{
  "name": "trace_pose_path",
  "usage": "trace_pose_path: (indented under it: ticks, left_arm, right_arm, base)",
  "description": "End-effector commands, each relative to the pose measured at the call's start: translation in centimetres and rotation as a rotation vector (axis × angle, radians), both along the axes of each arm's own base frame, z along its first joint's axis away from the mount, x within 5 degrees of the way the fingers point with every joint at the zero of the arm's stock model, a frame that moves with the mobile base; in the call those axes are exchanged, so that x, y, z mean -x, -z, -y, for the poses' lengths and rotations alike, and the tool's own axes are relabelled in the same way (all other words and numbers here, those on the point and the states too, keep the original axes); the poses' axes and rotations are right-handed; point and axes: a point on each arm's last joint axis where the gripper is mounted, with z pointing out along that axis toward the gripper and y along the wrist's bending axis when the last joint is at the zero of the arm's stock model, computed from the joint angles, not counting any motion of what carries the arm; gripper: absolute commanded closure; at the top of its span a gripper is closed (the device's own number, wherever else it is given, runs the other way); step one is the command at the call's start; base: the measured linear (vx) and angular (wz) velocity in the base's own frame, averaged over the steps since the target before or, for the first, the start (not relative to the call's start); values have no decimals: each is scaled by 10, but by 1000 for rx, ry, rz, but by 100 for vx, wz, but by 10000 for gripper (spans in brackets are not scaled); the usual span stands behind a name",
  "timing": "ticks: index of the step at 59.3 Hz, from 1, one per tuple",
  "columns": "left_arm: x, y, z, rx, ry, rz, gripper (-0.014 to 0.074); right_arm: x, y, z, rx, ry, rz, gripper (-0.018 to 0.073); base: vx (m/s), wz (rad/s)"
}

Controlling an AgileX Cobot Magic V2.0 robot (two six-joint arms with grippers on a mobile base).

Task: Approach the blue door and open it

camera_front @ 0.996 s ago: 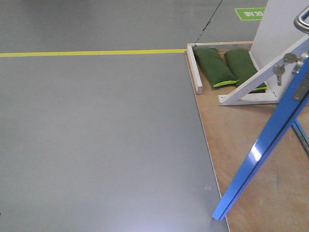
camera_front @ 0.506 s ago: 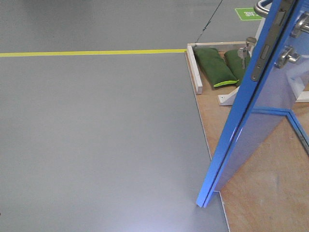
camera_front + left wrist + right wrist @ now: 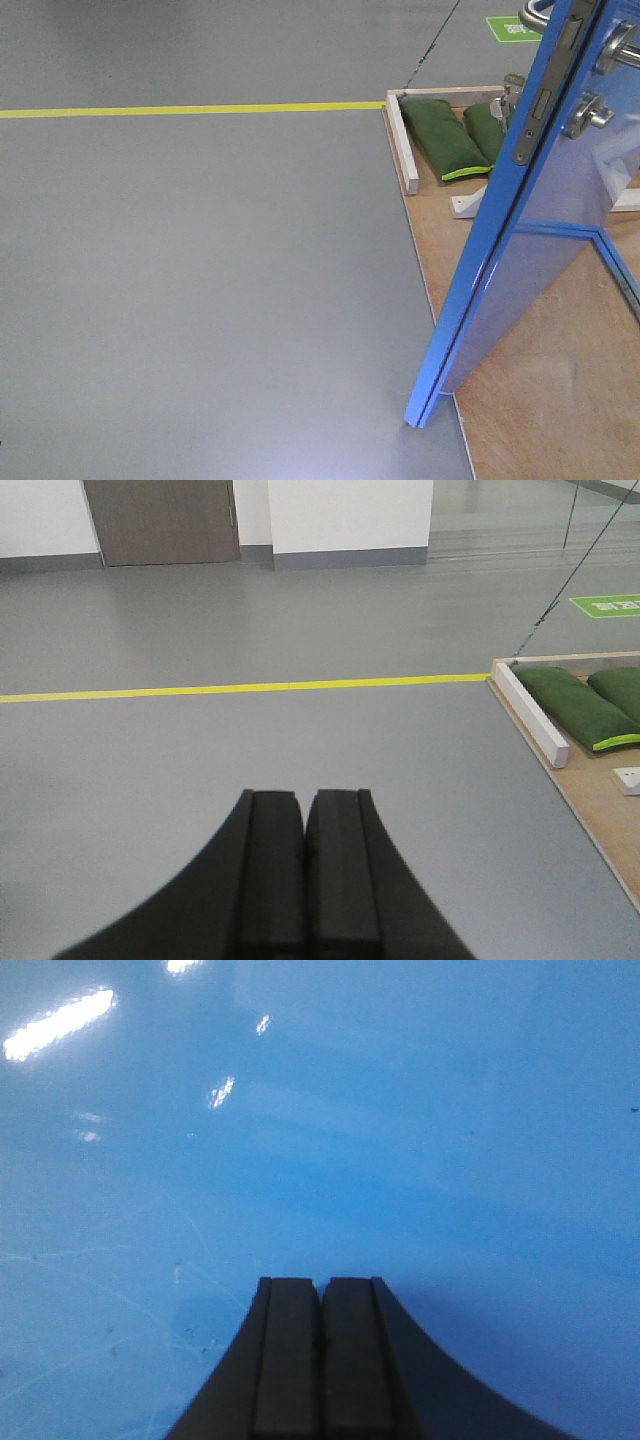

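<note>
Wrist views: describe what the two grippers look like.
The left gripper and right gripper look alike: matte black, each with two flat rectangular finger pads flanked by outward-curving sides. No cables, markings or labels show.

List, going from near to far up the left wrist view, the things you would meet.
left gripper, shut → yellow floor line → grey door in the far wall
</note>
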Motion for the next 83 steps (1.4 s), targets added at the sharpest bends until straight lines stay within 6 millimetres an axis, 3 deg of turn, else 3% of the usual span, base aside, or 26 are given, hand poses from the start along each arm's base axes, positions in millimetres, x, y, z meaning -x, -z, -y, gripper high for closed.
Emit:
trace_pose_path:
  ticks: [1, 83]
  left_arm:
    - [1, -17, 1, 2, 5, 125, 524]
    - [1, -17, 1, 2, 5, 125, 524]
  right_arm:
    - [7, -18, -17, 2, -68, 54, 561]
    - [8, -19, -18, 6, -75, 54, 561]
  base:
    - [0, 0]
    - [0, 1]
